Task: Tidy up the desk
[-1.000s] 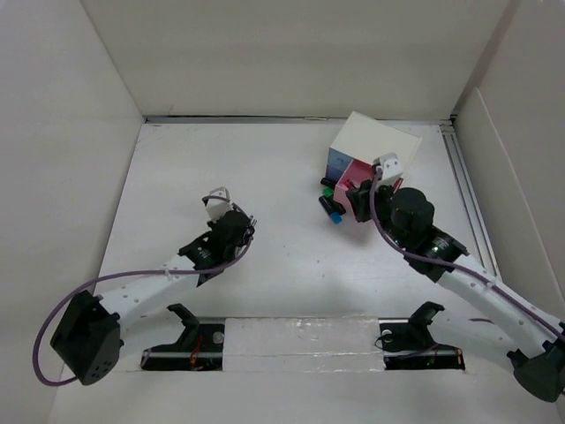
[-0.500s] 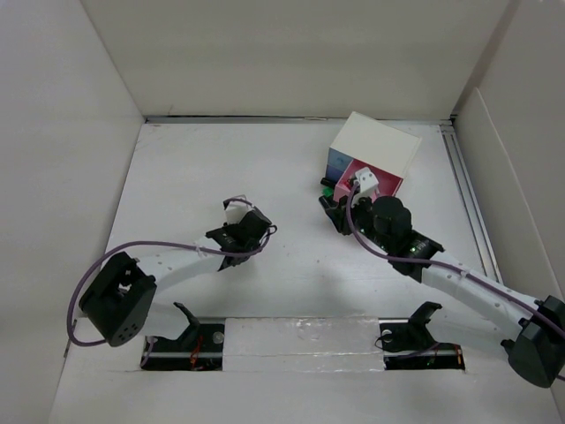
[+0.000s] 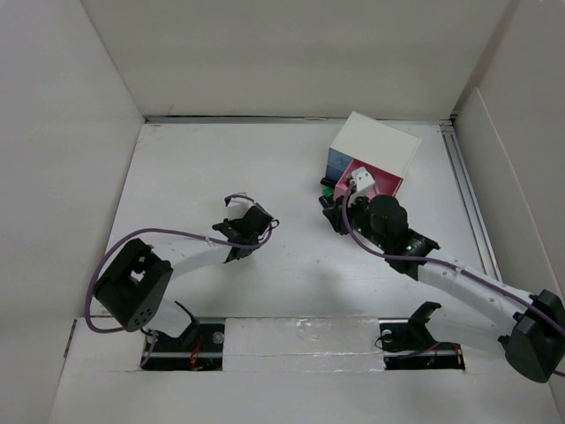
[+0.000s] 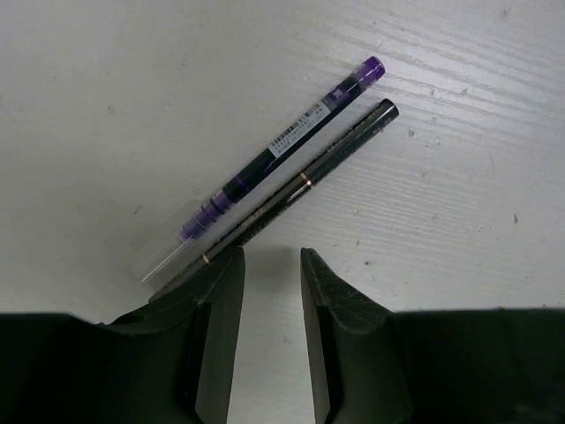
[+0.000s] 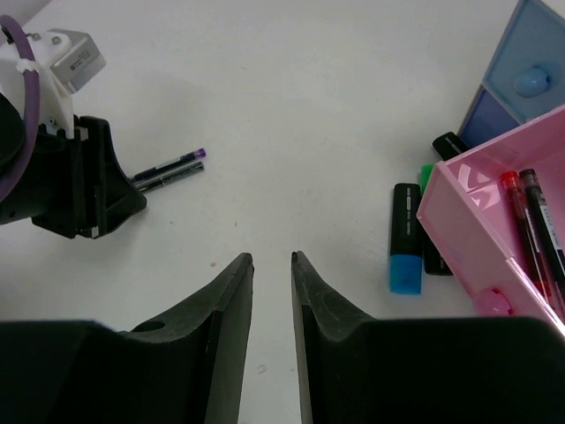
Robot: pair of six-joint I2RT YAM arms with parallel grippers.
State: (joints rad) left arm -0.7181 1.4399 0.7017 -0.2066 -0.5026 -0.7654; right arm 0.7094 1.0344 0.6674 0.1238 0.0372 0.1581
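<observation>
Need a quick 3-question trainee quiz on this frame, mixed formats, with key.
1. True or false: the left gripper is holding the purple pen.
2. The pink drawer is: A) pulled open with pens inside; B) shut; C) open with nothing in it.
3. Fill in: the highlighter lying nearest the right wrist camera has a ___ end.

Key: 1 false, its jaws are open and the pen lies on the table ahead of them. 2 A. 3 blue.

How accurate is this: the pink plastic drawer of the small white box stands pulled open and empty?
Not quite. The pink plastic drawer of the small white box is pulled open but not empty: a red pen and a black pen lie inside, as the right wrist view shows.
</observation>
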